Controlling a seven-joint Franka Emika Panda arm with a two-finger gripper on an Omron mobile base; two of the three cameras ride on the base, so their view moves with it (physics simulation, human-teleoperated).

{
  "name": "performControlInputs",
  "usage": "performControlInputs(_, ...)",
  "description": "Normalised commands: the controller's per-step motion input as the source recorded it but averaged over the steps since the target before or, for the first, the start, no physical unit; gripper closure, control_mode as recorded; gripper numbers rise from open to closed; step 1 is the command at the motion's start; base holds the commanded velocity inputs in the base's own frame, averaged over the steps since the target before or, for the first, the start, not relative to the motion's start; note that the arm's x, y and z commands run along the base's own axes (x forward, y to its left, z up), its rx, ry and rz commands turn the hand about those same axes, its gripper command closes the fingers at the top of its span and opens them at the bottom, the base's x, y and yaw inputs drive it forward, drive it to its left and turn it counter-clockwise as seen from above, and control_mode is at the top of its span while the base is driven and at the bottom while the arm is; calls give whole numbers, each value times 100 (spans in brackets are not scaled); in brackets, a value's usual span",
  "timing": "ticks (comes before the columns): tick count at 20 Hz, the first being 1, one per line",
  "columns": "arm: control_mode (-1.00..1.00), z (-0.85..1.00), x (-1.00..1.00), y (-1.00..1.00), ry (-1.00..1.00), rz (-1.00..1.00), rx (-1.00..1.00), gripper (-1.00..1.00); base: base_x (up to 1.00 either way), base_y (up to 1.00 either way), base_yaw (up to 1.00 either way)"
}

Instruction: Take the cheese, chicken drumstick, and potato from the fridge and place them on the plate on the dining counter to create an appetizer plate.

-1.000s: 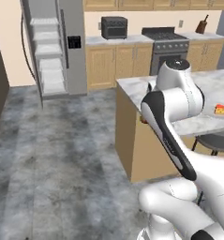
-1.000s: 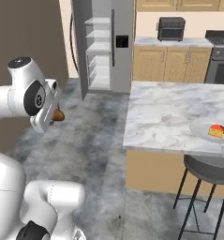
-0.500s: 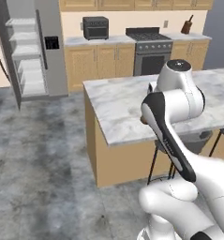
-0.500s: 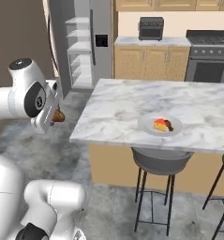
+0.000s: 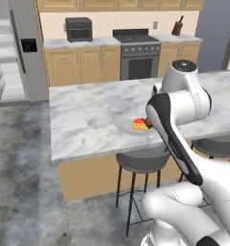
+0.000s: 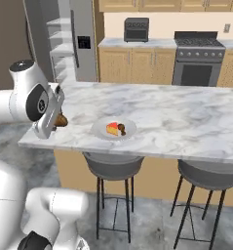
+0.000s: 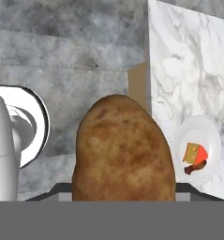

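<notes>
My gripper (image 6: pixel 58 120) is shut on the potato (image 6: pixel 62 120), a brown oval lump held just off the near edge of the dining counter (image 6: pixel 186 112). In the hand view the potato (image 7: pixel 123 150) bulks large between the fingers of the gripper (image 7: pixel 123 193). The pale plate (image 6: pixel 99 131) lies on the marble top to the right of the gripper, with the cheese (image 6: pixel 111 129) wedge and the dark chicken drumstick (image 6: pixel 122 129) on it. From the left the plate (image 5: pixel 122 127) and cheese (image 5: pixel 139 124) sit beside my arm. The hand view shows plate (image 7: pixel 202 131), cheese (image 7: pixel 194 152) and drumstick (image 7: pixel 196 167). The fridge (image 6: pixel 71 39) stands open behind.
Two round grey stools (image 6: pixel 112 168) (image 6: pixel 208 176) stand under the counter's near edge. A stove (image 5: pixel 138 55) and a dark toaster oven (image 5: pixel 79 30) line the wall counter. The fridge door (image 5: pixel 29 45) and shelves are far left. Grey floor lies left of the island.
The base has driven on, so both base views shifted: the fridge slid away to the left and the island with the plate came near and central. The potato stays in the gripper.
</notes>
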Motion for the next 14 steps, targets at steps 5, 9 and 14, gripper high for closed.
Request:
performControlInputs(5, 100, 0, 0, 0, 0, 0, 0, 100, 77, -59, 0)
performControlInputs(9, 100, 0, 0, 0, 0, 0, 0, 100, 100, -6, 0)
performControlInputs(14, 100, 0, 0, 0, 0, 0, 0, 100, 94, 0, 0)
